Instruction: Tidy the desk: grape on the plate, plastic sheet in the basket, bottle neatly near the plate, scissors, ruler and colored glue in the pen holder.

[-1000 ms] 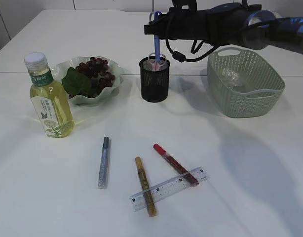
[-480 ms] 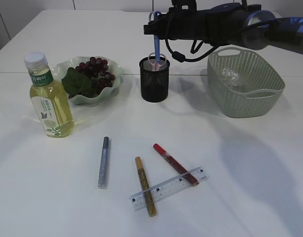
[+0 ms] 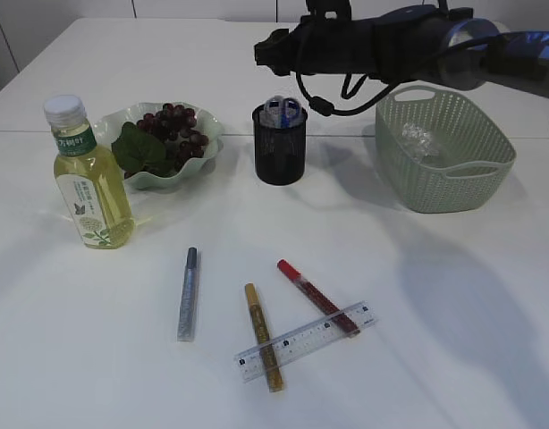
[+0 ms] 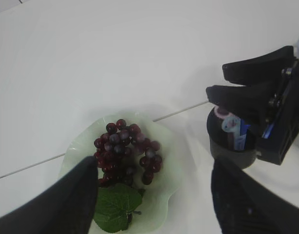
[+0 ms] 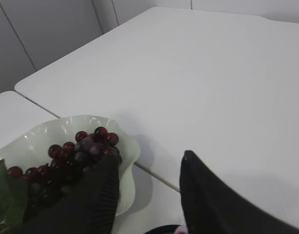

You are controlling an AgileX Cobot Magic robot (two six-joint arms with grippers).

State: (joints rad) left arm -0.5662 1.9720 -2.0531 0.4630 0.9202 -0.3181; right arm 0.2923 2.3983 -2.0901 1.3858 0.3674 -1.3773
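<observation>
Spanning two butted white tabletops; grey wall panels behind.

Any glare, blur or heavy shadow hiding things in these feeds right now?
Exterior view: even light, soft arm shadows on the table, everything sharp. Left wrist view: the grape slightly soft, tool fingers dark and blurred. Right wrist view: near fingers out of focus.
</observation>
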